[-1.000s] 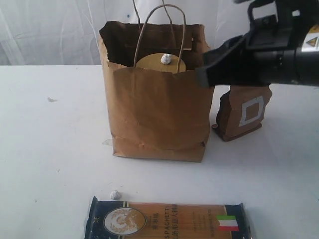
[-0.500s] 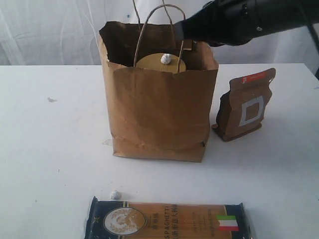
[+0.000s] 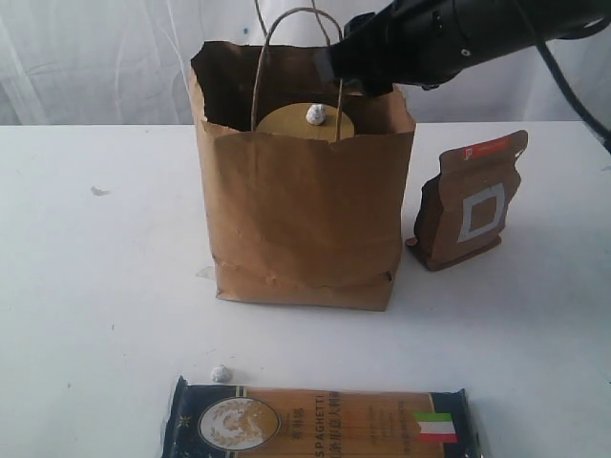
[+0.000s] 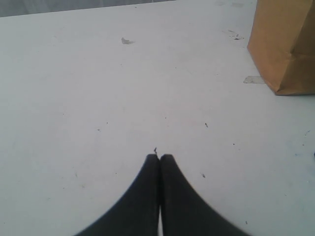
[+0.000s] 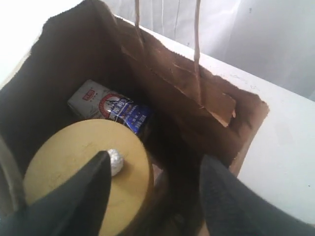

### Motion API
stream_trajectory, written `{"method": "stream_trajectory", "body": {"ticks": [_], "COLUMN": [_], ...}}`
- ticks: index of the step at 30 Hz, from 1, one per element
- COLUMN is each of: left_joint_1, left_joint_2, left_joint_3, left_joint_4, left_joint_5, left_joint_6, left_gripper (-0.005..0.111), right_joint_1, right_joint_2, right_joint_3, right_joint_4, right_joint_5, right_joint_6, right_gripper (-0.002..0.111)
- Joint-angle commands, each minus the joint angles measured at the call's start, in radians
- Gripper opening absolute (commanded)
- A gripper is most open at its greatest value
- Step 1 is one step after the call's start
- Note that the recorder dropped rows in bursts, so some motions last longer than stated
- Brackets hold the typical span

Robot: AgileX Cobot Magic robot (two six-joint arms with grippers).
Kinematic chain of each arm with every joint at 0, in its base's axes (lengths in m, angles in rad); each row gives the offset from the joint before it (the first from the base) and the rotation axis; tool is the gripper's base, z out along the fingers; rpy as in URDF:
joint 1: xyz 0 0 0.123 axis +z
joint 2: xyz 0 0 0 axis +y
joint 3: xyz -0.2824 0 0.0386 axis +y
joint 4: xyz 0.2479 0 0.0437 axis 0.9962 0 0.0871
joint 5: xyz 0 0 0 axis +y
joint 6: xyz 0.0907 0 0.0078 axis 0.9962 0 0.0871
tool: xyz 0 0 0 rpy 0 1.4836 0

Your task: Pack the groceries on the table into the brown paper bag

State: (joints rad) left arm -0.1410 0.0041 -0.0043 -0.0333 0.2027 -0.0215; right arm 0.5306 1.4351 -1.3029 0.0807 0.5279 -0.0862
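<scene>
bag with jar (foil ball atop)

One paper bag, one tan-lidded jar, one carton, one pouch, one spaghetti packet, two foil balls.

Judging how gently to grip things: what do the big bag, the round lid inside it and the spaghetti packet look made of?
Big bag: matte kraft paper, shown by creases, ragged rim, twisted loop handles. Round lid: tan, matte, faintly grained; probably wood, possibly plastic. Spaghetti packet: glossy printed plastic film, judging by its sheen.
</scene>
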Motion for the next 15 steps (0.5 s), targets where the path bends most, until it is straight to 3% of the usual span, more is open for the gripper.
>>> {"method": "stream_trajectory", "body": {"ticks": [1, 15], "left_joint_1": [0.002, 0.002], "left_joint_2": [-0.004, -0.004], "left_joint_3": [0.004, 0.004], "left_joint_4": [0.002, 0.002], "left_joint_5": [0.000, 0.000], "left_joint_6": [-0.001, -0.001], "left_gripper": [0.000, 0.000], "right_joint_1": [-0.004, -0.004], "right_joint_2": [-0.061, -0.321], "right_joint_3": [-0.002, 0.042], "right_joint_4": [-0.008, -0.011], "right_joint_5": [-0.012, 0.161], "right_joint_6": [-0.009, -0.037], "right_gripper": [0.052, 0.052]}}
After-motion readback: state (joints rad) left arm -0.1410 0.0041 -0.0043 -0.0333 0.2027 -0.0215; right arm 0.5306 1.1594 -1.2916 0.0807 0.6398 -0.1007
